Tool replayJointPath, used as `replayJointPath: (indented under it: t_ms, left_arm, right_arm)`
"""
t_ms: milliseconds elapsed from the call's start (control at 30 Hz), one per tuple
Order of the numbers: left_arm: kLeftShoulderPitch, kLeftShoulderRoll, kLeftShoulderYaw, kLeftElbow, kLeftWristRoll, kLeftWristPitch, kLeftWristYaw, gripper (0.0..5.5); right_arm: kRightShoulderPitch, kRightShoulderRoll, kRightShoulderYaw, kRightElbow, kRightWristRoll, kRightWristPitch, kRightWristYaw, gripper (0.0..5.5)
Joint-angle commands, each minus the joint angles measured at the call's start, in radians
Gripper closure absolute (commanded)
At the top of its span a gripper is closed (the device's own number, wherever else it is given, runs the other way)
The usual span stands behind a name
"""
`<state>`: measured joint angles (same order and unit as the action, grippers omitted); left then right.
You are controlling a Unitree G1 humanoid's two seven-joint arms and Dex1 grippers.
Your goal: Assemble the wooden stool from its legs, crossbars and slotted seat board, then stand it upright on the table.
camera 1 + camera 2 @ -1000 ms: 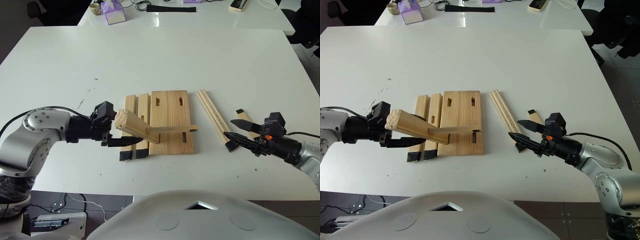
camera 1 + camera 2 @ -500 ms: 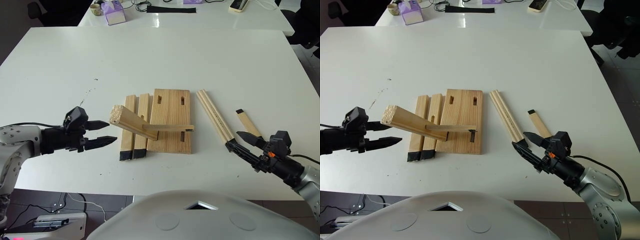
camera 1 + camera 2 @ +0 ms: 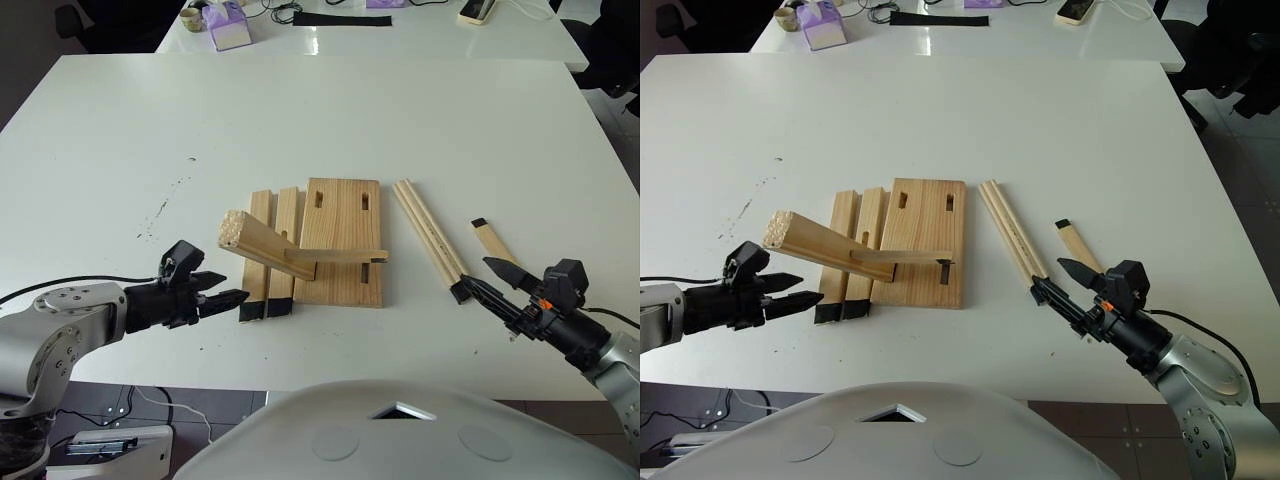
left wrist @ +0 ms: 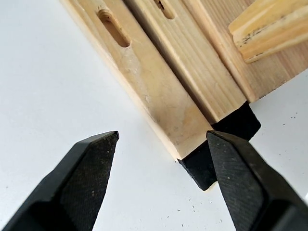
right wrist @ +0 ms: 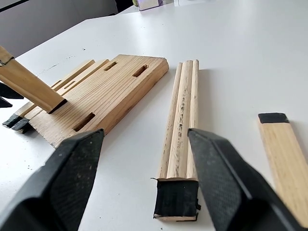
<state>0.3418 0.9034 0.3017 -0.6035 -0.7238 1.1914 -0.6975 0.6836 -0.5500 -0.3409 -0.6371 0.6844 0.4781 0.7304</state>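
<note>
The slotted seat board (image 3: pixel 340 240) lies flat mid-table. Two slotted legs (image 3: pixel 272 250) with black-capped ends (image 4: pixel 204 166) lie side by side against its left edge. A thick leg (image 3: pixel 265 248) joined to a thin crossbar (image 3: pixel 345 256) rests tilted over them, its free end raised. My left gripper (image 3: pixel 232 290) is open, low near the front table edge, its tips just left of the capped ends. One grooved bar with a black-capped end lies right of the board, and a black-tipped leg (image 3: pixel 495 243) lies beyond it. My right gripper (image 3: pixel 1048 273) is open, just in front of the grooved bar's near end.
The white table (image 3: pixel 320 130) has bare room behind and to both sides of the parts. Small dark specks (image 3: pixel 165 200) mark its left half. A second table (image 3: pixel 380 30) at the back carries a tissue box (image 3: pixel 227 22) and small items.
My left gripper let go of the tilted leg, drew back left, then came in low toward the capped leg ends. My right gripper barely moved and stayed at the grooved bar's near end.
</note>
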Motion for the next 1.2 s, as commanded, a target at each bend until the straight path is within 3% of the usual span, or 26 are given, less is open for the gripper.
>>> replayJointPath:
  t_ms: [33,200,433,933,1200]
  left_arm:
    - [-0.015,-0.009,-0.025,-0.036,-0.019,0.065,0.038,2.1]
    - [-0.048,0.021,-0.075,0.0,0.025,0.045,0.045,2.1]
    - [-0.157,0.084,-0.155,0.18,0.138,-0.084,0.012,2.1]
    - [-0.226,0.059,-0.2,0.21,0.138,-0.118,-0.038,2.1]
    - [-0.212,0.041,-0.194,0.202,0.138,-0.115,-0.034,2.07]
  right_arm:
    - [-0.004,0.013,0.009,0.008,-0.029,-0.008,-0.032,2.32]
    - [-0.012,0.024,0.038,0.034,-0.125,-0.023,-0.098,2.32]
    - [0.008,0.014,0.165,0.072,-0.381,-0.094,-0.178,2.32]
    - [-0.014,0.075,0.199,0.192,-0.378,-0.01,-0.215,2.32]
    - [0.006,0.063,0.216,0.123,-0.377,-0.024,-0.203,3.4]
